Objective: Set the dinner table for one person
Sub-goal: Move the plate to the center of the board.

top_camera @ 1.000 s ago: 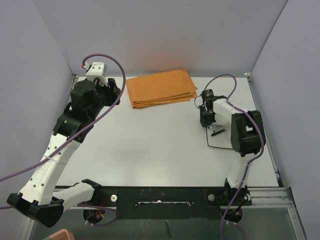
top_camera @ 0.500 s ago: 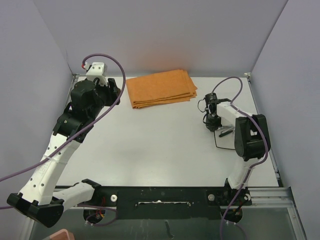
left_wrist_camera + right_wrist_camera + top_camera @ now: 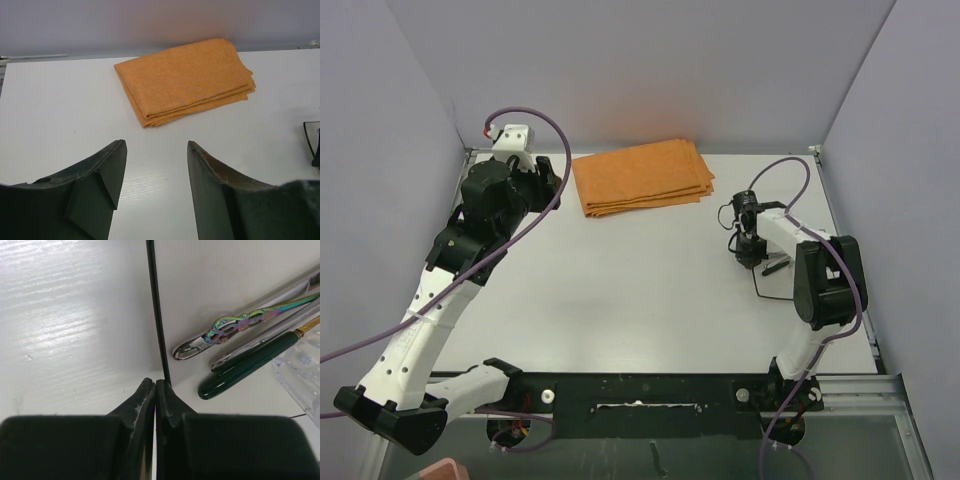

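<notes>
Top external view: the right gripper (image 3: 748,251) sits closer to the near right corner of the dinner table (image 3: 640,270) than one second ago, and the thin black outline of the plate (image 3: 215,285) beside it has shifted the same way. The left arm and the folded orange cloth (image 3: 185,80) are unchanged.

Right wrist view: the right fingers are pressed together, pinching the plate's black rim, which runs straight away from the fingertips. On the plate lie a piece of cutlery with a rainbow-coloured handle (image 3: 235,325) and a dark green handle with a gold band (image 3: 250,362), both angled up to the right. A clear glass object (image 3: 300,365) shows at the right edge.

Left wrist view: the left gripper (image 3: 156,147) is spread wide and holds nothing; it hangs above bare tabletop, with the cloth beyond it.

The table lies flat beneath both arms, between the walls. Its long axis runs left to right.
</notes>
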